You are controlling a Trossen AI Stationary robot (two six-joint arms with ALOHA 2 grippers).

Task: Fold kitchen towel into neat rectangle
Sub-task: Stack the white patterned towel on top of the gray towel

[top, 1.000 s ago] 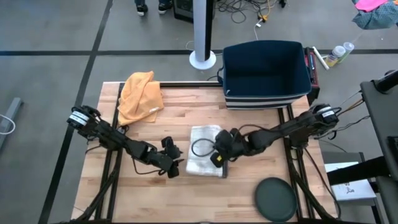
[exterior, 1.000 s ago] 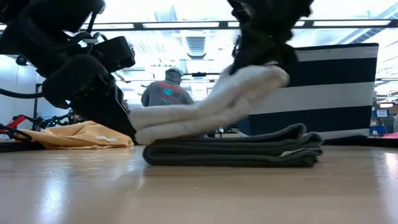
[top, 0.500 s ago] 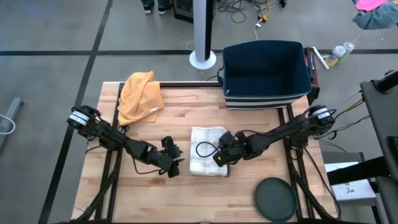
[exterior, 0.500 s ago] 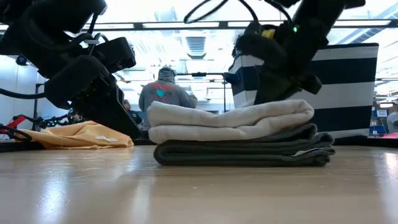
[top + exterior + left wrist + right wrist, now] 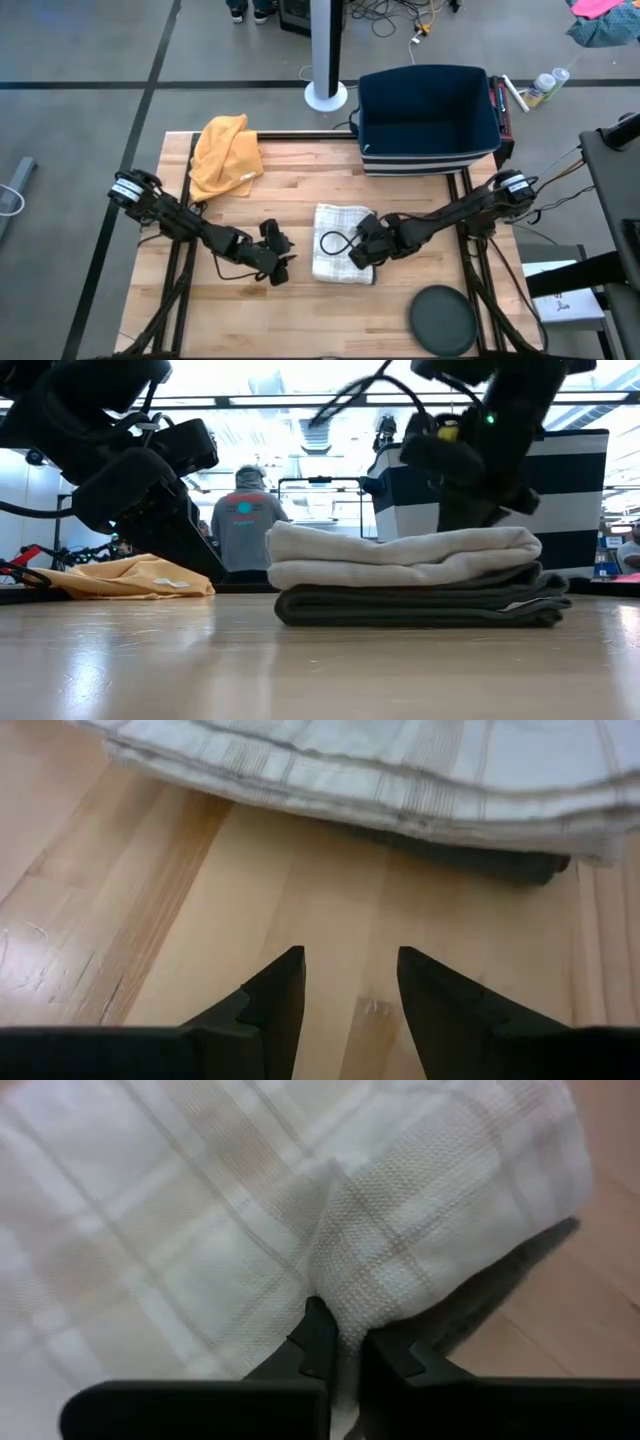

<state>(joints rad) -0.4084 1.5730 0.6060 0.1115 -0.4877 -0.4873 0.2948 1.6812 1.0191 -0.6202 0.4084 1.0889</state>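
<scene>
Towel (image 5: 338, 256) lies folded, right gripper (image 5: 362, 254) jaws pinching its edge, left gripper (image 5: 284, 262) jaws parted alongside.

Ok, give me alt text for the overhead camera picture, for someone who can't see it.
Seen from above, the right gripper pinches the edge of a folded white kitchen towel at the middle of a wooden table. The left gripper rests open just beside the towel. An orange cloth lies at the far left corner, a dark blue bin stands behind the table.

Towel (image 5: 342, 256) mid-table, bin (image 5: 428, 118) behind.
</scene>
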